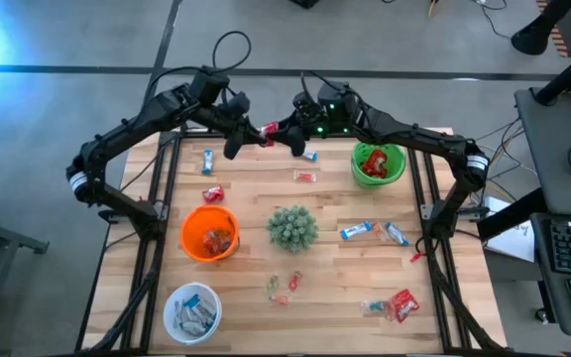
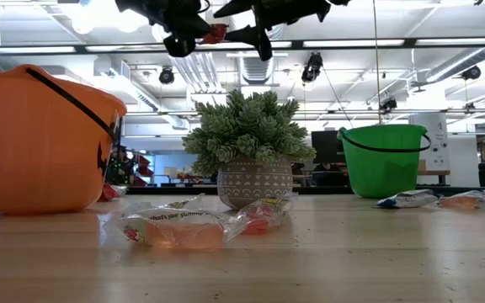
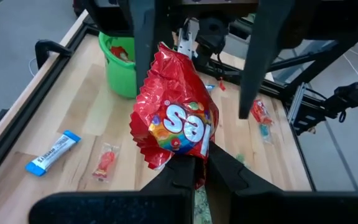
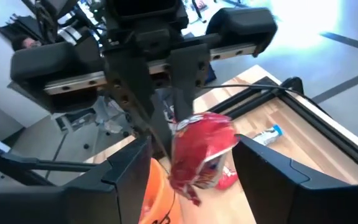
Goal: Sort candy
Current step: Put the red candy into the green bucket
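I hold the red candy packet (image 3: 176, 121) in my left gripper (image 1: 254, 130), pinched tight by its lower edge, high above the far side of the table (image 1: 325, 213). Its long axis stands up from my fingers. My right gripper (image 1: 287, 135) is just beside it, fingers wide on both sides of the packet, not yet touching, I think. The handover depends on this.

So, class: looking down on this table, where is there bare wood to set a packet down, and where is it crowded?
Bare wood lies between the white bowl and the loose sweets at the near edge, and between the potted plant and the green bucket. It is crowded to the right of the potted plant and at the near right.
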### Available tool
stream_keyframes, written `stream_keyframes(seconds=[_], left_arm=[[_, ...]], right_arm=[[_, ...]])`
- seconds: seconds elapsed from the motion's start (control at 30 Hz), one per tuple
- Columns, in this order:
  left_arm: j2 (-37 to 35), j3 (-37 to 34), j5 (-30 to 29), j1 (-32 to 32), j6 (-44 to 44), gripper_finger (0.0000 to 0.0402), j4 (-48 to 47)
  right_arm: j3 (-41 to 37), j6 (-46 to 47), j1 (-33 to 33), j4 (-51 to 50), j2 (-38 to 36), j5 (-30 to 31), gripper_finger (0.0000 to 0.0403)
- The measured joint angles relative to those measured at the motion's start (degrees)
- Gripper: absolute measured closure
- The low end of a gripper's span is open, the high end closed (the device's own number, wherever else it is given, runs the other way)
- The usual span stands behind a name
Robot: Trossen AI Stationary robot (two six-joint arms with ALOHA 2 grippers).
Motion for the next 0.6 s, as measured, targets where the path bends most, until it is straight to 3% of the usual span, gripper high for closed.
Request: stream_keyframes(seconds=[0.23, 0.47, 0.6], left_arm=[[0.22, -0.01, -0.17, 0.03, 0.0, 0.0401, 1.2], [0.29, -0.09, -2.49, 0.02, 0.0, 0.0401, 1.02], [0.29, -0.09, -3.04, 0.0, 0.12, 0.0401, 1.0]], right_arm=[[0.0, 1.44, 0.07, 0.57, 1.32, 1.51, 0.0252], [0.08, 2.3, -0.02, 0.59, 2.4, 1.05, 0.0367], [0.07, 0.16, -0.04, 0.37, 2.17, -0.02, 0.0372]])
